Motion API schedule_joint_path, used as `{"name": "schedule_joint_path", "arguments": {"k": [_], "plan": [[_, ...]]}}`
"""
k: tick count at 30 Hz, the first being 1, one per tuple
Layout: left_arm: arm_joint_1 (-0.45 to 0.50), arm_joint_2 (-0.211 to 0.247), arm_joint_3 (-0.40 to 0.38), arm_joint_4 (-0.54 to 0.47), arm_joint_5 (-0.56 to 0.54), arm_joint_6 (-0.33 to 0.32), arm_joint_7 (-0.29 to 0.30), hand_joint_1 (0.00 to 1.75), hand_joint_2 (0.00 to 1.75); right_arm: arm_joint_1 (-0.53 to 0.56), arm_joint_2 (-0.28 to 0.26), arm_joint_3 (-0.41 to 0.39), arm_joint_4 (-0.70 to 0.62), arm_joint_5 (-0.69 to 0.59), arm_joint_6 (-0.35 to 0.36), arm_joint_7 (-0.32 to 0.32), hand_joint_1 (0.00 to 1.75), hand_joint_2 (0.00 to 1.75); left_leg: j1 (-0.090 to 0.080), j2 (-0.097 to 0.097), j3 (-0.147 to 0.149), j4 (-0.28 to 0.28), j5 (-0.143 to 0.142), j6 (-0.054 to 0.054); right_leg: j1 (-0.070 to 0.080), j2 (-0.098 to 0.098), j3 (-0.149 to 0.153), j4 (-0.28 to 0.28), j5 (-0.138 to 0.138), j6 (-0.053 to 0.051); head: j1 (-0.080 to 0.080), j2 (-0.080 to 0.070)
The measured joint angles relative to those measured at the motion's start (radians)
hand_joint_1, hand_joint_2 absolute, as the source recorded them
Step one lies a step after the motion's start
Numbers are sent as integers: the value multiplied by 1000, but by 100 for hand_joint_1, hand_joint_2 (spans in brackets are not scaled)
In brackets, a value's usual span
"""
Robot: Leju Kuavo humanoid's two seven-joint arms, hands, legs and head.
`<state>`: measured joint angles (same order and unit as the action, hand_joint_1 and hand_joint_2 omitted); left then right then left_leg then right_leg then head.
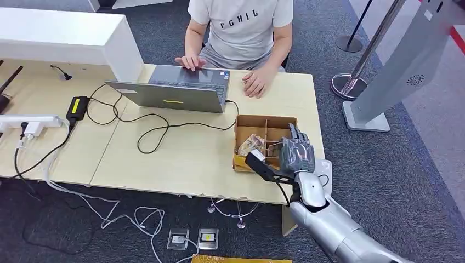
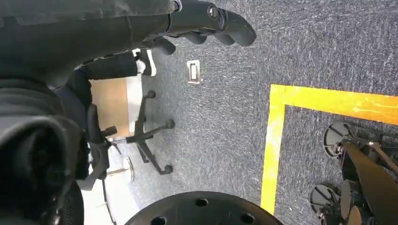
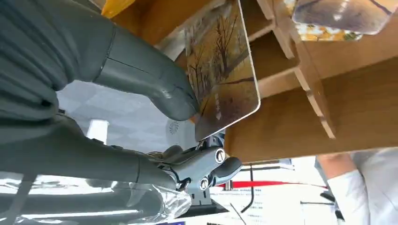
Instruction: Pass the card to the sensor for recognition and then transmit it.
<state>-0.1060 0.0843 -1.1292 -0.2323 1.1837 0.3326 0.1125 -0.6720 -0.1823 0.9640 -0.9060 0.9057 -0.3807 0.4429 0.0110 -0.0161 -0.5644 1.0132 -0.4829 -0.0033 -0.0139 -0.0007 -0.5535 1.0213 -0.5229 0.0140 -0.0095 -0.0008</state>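
We see the right hand raised over the cardboard box at the near right corner of the table, its fingers closed on a card. In the right wrist view the thick grey thumb presses flat on the card's printed face, a scene of autumn trees, while the darker fingers lie behind it, so the card stands pinched between them. Just beyond the hand lie the box's wooden dividers, and a second card rests in a compartment farther from the hand. From the head view, the box sits directly under and ahead of the hand, with more cards in its near left compartment, to the hand's left. Farther out from the hand, a person sits at the far edge of the table with one hand on an open laptop. The left hand hangs over grey carpet, its dark fingers extended and holding nothing that we can see.
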Motion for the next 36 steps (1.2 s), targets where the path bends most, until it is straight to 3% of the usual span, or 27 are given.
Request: {"name": "schedule_joint_path", "arguments": {"k": [7, 16, 22, 31, 36], "plan": [[0, 0, -2, 0, -1, 4, -11, 0, 0, -33, -5, 1, -95, 160, -53, 58, 175, 175, 0, 0, 0, 0, 0, 0, 0, 0, 0, 0, 0, 0, 0, 0], [0, 2, -2, 0, 0, 9, -15, 0, 0, -82, -19, -1, -251, 260, -61, 81, 175, 175, 0, 1, 0, 0, 0, 0, 0, 1, 0, 0, 0, 0, 0, 0], [0, 1, -7, 0, 1, 5, -18, 0, 0, -111, -19, 3, -308, 267, -30, 83, 175, 175, 0, 1, 0, 0, 0, 0, 0, 0, 0, 0, 0, 0, 0, 0], [-2, 1, -19, 0, 0, -3, -18, 0, 0, -114, 5, 12, -293, 221, -90, 59, 175, 175, 0, 1, 0, 0, 0, 0, 0, 0, 0, 0, 0, 0, 0, 0], [-4, 1, -26, 0, -3, -4, -18, 0, 0, -133, 32, 12, -240, 182, -87, 44, 175, 175, 0, 1, 0, 0, 0, 0, 0, 1, 0, 0, 0, 0, 0, 0]]}}
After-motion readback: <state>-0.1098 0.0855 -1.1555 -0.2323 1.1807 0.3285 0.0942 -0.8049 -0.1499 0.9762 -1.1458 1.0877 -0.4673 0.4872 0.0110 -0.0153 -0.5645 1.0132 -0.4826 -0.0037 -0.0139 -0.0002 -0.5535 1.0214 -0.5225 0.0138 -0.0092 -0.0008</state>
